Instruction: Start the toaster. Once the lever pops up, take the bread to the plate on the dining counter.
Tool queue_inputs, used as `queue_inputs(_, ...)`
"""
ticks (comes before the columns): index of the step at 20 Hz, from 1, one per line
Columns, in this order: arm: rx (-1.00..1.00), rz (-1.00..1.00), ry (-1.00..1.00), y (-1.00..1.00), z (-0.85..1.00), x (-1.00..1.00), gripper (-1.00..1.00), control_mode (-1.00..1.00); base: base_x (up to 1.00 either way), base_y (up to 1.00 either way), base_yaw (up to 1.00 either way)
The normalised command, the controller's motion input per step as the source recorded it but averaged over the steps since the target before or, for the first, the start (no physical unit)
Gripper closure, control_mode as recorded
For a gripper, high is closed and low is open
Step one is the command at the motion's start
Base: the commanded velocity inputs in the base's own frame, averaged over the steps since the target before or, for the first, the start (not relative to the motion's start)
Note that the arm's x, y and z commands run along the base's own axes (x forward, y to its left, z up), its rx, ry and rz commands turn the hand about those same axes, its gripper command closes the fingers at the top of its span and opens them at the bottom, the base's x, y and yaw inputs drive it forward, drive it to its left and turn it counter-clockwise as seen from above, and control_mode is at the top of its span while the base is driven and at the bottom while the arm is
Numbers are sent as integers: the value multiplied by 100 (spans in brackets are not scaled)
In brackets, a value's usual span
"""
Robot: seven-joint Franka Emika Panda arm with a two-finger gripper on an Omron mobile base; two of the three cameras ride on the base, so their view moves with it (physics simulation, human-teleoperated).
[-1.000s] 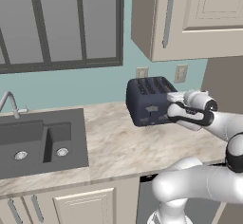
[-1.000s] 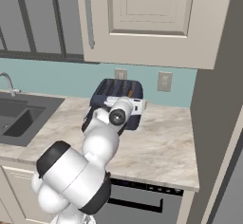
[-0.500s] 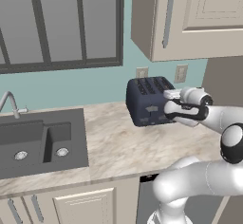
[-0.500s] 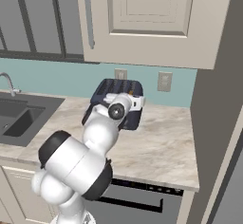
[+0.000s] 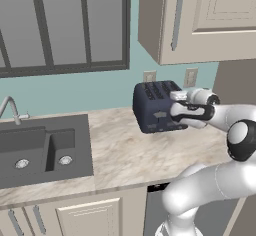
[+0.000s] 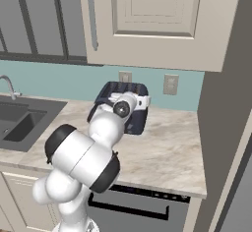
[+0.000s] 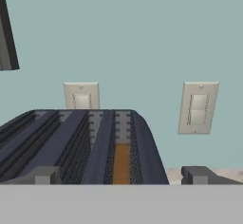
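Note:
The dark navy toaster [image 5: 152, 107] stands on the marble worktop against the teal wall. It is partly behind my arm in the right base view, toaster [image 6: 139, 121]. My gripper [image 5: 175, 107] is open at the toaster's right end, level with its top, fingers pointing at it. From the hand view I look along the toaster [image 7: 71, 142] from just above its near edge, gripper [image 7: 121, 175] with a tip on each side. The bread [image 7: 121, 163] shows as a brown strip sunk in the rightmost slot. The plate and the dining counter are out of view.
A dark sink [image 5: 35, 150] with a faucet [image 5: 11, 109] lies left of the toaster. Two wall outlets [image 7: 81, 95] [image 7: 198, 107] sit behind it. An upper cabinet [image 5: 200, 20] hangs overhead. A tall dark panel [image 6: 226, 103] bounds the worktop on the right.
The hand has risen slightly beside the toaster and the elbow has moved up and forward. The jaws have stayed open and the toaster has not moved.

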Motion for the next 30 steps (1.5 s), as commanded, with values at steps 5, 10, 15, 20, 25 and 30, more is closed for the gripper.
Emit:
queue_inputs(5,0,0,0,0,0,8,-100,-100,0,0,0)
queue_inputs(10,0,0,0,0,0,0,-100,-100,0,0,0)
queue_inputs(15,0,0,0,0,0,0,-100,-100,0,0,0)
queue_inputs(20,0,0,0,0,0,0,-100,-100,0,0,0)
queue_inputs(25,0,0,0,0,0,0,-100,-100,0,0,0)
queue_inputs(30,0,0,0,0,0,0,-100,-100,0,0,0)
